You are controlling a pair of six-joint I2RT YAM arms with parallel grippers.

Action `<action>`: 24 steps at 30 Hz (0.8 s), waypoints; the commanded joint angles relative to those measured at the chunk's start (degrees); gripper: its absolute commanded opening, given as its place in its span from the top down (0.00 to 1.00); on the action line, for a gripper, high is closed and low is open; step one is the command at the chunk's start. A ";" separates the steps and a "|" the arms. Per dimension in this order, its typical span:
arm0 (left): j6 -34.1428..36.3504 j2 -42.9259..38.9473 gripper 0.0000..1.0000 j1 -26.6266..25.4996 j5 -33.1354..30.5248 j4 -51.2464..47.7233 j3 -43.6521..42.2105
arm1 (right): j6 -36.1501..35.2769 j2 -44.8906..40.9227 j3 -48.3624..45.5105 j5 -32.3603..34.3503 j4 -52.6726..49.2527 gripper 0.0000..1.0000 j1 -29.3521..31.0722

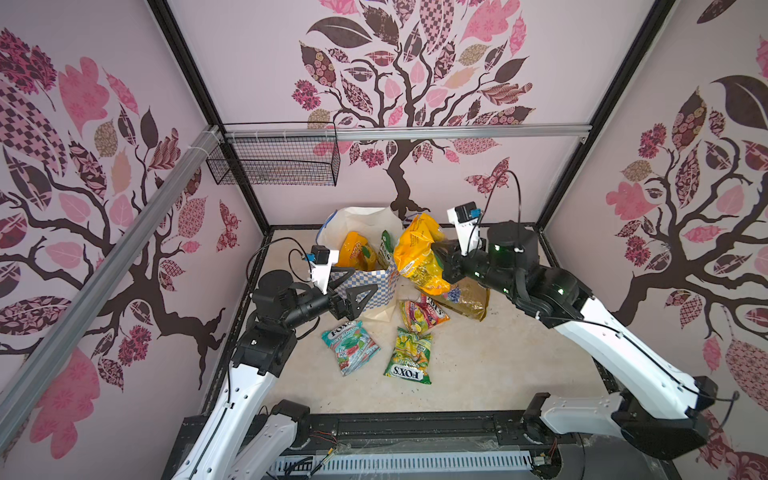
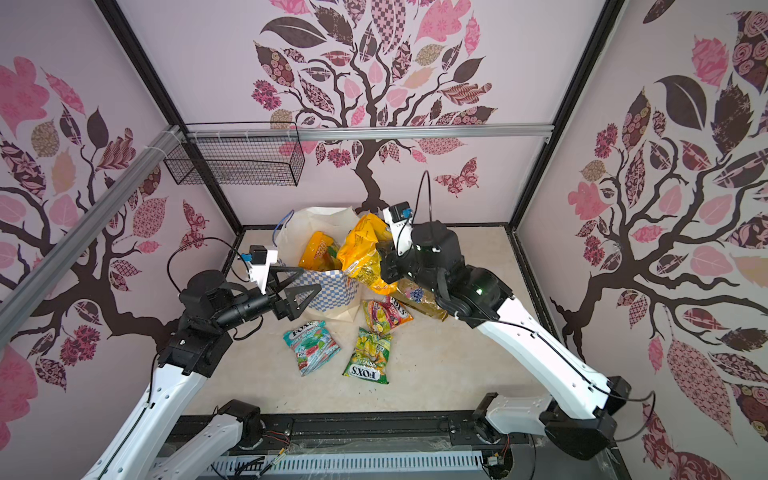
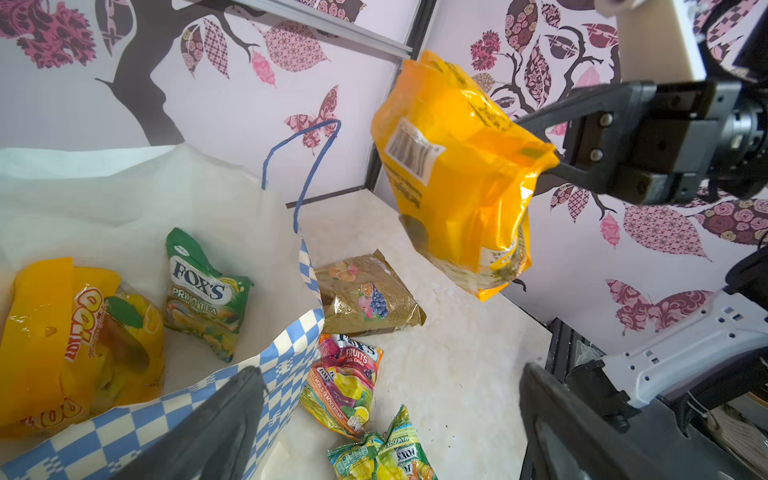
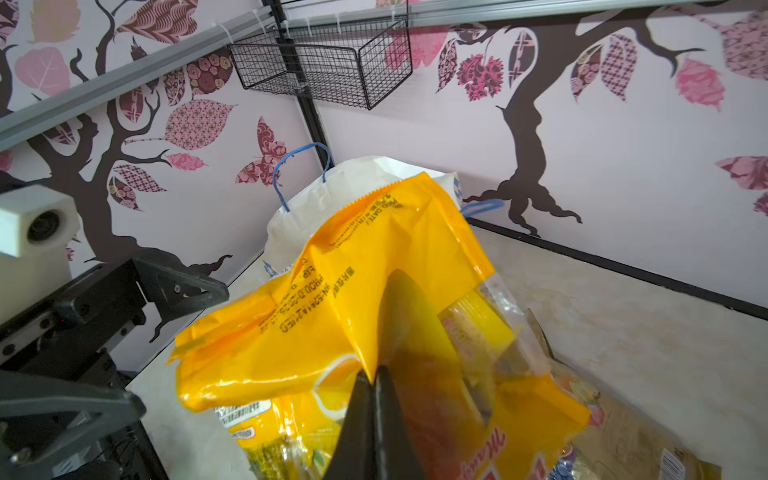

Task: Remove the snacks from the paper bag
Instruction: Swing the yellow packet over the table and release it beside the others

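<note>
over the table just beside the paper bag, right gripper is pinched tight on a fold of film of the big yellow-orange packet. packet hangs clear of the bag mouth, above the gold-brown packet.

left gripper is spread wide at the bag's near rim, holding nothing. can't tell if it touches the paper.

out on the table: teal packet, green packet, orange-pink packet. inside the bag: orange packet and green fox's packet, propped up against the white wall.

handling guess: all look light, soft, slick crinkly film, and the puffy body will likely deform under the jaws. best hold is the flat crimped seal at an end. current pinch is on loose film, so it could creep out if swung. bag is thin paper, likely to tip or drag, so brace the rim.
</note>
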 commanded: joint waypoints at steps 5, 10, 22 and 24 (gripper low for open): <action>4.59 0.65 0.02 -1.37 -2.82 -3.97 0.53 | 4.03 -10.40 -18.07 12.95 5.48 1.00 -0.07; 5.24 2.26 0.02 -2.03 -3.81 -5.65 1.27 | 8.72 -9.52 -27.73 8.79 2.46 1.00 -4.57; 5.25 2.65 0.01 -2.25 -5.57 -5.89 1.11 | 13.88 -4.10 -44.08 0.87 11.06 1.00 -9.61; 5.25 2.43 0.01 -2.25 -5.88 -5.89 1.09 | 14.29 -2.41 -45.53 0.41 12.71 1.00 -9.64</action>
